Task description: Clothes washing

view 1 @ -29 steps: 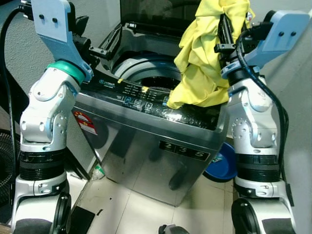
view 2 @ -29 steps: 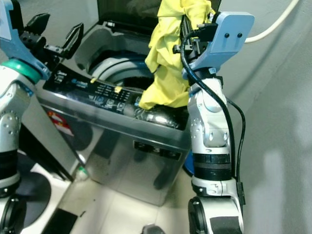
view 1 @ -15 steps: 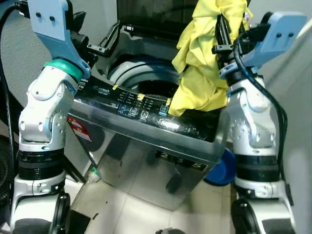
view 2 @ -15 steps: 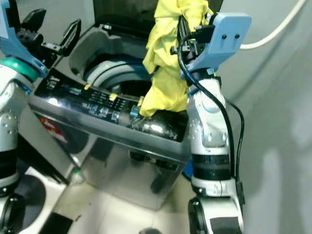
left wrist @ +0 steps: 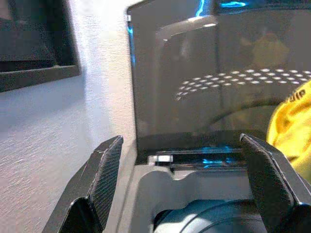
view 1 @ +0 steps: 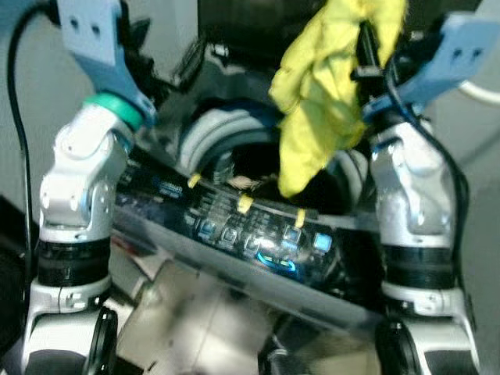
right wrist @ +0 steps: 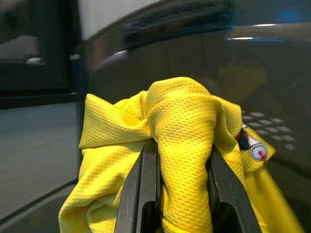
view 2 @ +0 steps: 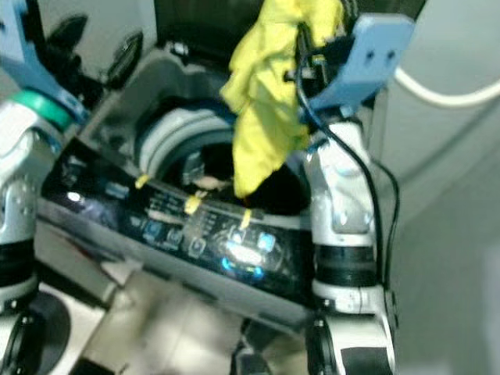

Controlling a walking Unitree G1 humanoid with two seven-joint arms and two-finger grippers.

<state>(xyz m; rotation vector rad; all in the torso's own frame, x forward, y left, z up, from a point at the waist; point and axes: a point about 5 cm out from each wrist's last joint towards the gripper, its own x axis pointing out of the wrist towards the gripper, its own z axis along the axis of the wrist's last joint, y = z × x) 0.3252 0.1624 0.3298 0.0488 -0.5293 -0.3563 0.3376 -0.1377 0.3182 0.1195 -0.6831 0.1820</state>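
Observation:
A top-loading washing machine (view 1: 234, 258) stands right before me with its dark lid (left wrist: 204, 73) raised. The drum opening (view 1: 234, 156) lies behind the lit control panel (view 1: 250, 230). My right gripper (right wrist: 180, 148) is raised at the machine's right side, shut on a bunched yellow garment (view 1: 324, 86). The garment's lower end hangs above the right part of the drum opening. My left gripper (left wrist: 182, 145) is held high at the machine's back left corner, open, with nothing between its fingers (view 2: 129, 51). From there the yellow garment (left wrist: 291, 131) shows beside the lid.
A grey wall stands close on the right, with a white hose (view 2: 437, 86) running along it. Another pale wall (left wrist: 58, 145) is on the left beside the lid. The eye views are blurred.
The whole picture has shifted and blurred as the camera came closer to the machine. The garment's lower end, earlier over the control panel, now hangs over the drum opening.

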